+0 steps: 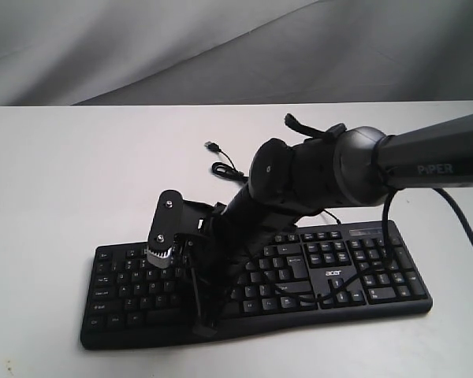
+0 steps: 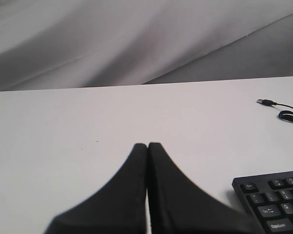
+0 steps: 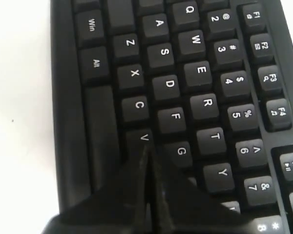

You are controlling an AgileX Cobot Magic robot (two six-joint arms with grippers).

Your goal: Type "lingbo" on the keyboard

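The black keyboard [image 1: 363, 276] with white legends and an acer logo lies on the white table [image 1: 55, 173], near its front edge. My right arm reaches across it from the right. The right gripper [image 1: 204, 327] is shut and points down at the left half of the letter keys. In the right wrist view its closed tips [image 3: 147, 149] sit right beside the V key [image 3: 143, 137], with G just past them; the keys under the fingers are hidden. My left gripper [image 2: 147, 145] is shut on nothing, above bare table left of the keyboard's corner [image 2: 276, 195].
The keyboard's thin black USB cable [image 1: 223, 165] lies coiled behind it, with its plug [image 2: 266, 102] loose on the table. A grey cloth backdrop [image 1: 221, 47] rises behind the table's far edge. The right arm's cable [image 1: 457, 216] hangs at the right.
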